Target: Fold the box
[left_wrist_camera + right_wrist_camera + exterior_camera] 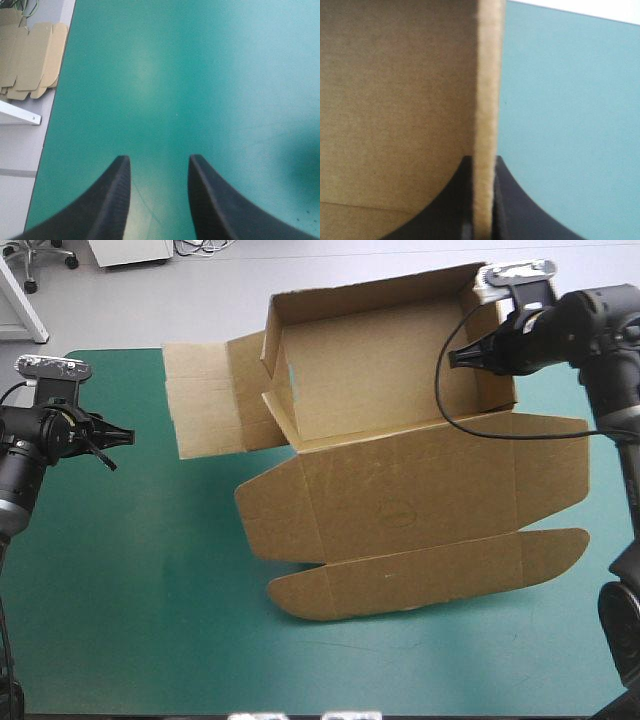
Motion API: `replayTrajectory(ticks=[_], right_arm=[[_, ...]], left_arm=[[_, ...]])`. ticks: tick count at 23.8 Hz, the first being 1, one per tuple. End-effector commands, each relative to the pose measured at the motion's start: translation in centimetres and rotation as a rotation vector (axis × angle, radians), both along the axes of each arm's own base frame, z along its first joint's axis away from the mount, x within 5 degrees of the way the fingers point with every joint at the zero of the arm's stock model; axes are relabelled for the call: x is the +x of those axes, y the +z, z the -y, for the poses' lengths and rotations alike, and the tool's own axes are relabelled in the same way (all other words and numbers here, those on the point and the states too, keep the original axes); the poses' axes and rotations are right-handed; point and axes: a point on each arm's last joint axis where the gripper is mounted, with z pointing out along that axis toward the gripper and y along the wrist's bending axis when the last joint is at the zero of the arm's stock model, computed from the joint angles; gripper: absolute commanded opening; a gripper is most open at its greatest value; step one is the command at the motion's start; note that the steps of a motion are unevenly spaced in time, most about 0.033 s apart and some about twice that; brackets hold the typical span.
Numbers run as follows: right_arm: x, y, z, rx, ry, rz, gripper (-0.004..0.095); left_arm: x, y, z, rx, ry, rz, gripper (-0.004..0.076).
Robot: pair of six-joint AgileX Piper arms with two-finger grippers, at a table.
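Observation:
The brown box (400,500) is held up over the middle of the teal-green cover, its tray part at the far side with walls raised. The lid panel and its front flap hang toward the near edge. A side flap (205,400) is spread out to the left. My right gripper (462,358) is at the tray's right wall, and in the right wrist view the gripper (483,165) is shut on the upright board edge (487,90), one black finger on each side. My left gripper (118,438) hovers near the table's left edge, away from the box, open (159,165) over bare cover.
A stack of flat brown board (30,55) lies beyond the table's left edge, seen in the left wrist view. Bare teal-green cover (130,590) spreads across the near left of the table.

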Motion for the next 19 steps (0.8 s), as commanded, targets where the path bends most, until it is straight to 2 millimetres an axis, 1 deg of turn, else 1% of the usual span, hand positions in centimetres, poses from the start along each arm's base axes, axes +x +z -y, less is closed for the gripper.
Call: replayTrajectory(ticks=[1,2,3,4,5,7,9,11,12,13,14,17,19], right_arm=[[-4.8,5.2,3.0,0.094,-0.03,0.155,-0.002],[-5.3,5.6,3.5,0.108,-0.034,0.17,-0.002],[-6.3,6.5,4.4,0.135,-0.038,0.199,-0.002],[-6.7,6.8,4.8,0.141,-0.037,0.211,-0.002],[-7.6,7.4,5.2,0.159,-0.033,0.236,-0.002],[-8.5,8.0,5.7,0.162,-0.038,0.262,-0.002],[-9.2,8.4,5.9,0.167,-0.038,0.281,-0.002],[-10.0,8.9,6.0,0.165,-0.042,0.301,-0.002],[-10.4,9.1,5.9,0.173,-0.036,0.309,-0.002],[-10.5,9.2,5.8,0.183,-0.028,0.311,-0.002],[-10.7,9.2,5.4,0.211,0.007,0.308,-0.002],[-10.6,8.9,5.2,0.228,0.024,0.296,-0.002],[-10.6,8.7,5.1,0.233,0.025,0.285,-0.0019]], left_arm=[[0.0,2.8,0.3,-0.026,-0.012,0.208,0.0249],[0.1,3.0,0.4,-0.038,-0.015,0.233,0.0231],[0.5,3.2,0.6,-0.064,-0.028,0.278,0.0178],[0.7,3.2,0.7,-0.076,-0.033,0.296,0.0149],[1.4,3.0,0.9,-0.111,-0.04,0.318,0.0071],[2.2,2.4,1.1,-0.14,-0.043,0.325,-0.0011],[2.9,1.8,1.3,-0.161,-0.053,0.32,0.0005],[4.1,0.7,1.6,-0.204,-0.074,0.301,0.0012],[5.1,-0.3,2.2,-0.257,-0.112,0.288,0.0012],[5.7,-1.0,2.6,-0.294,-0.141,0.282,0.0012],[6.7,-2.0,3.4,-0.364,-0.208,0.273,0.0012],[8.1,-3.2,4.9,-0.502,-0.322,0.286,0.0011],[8.6,-3.5,5.7,-0.577,-0.398,0.305,0.0011]])
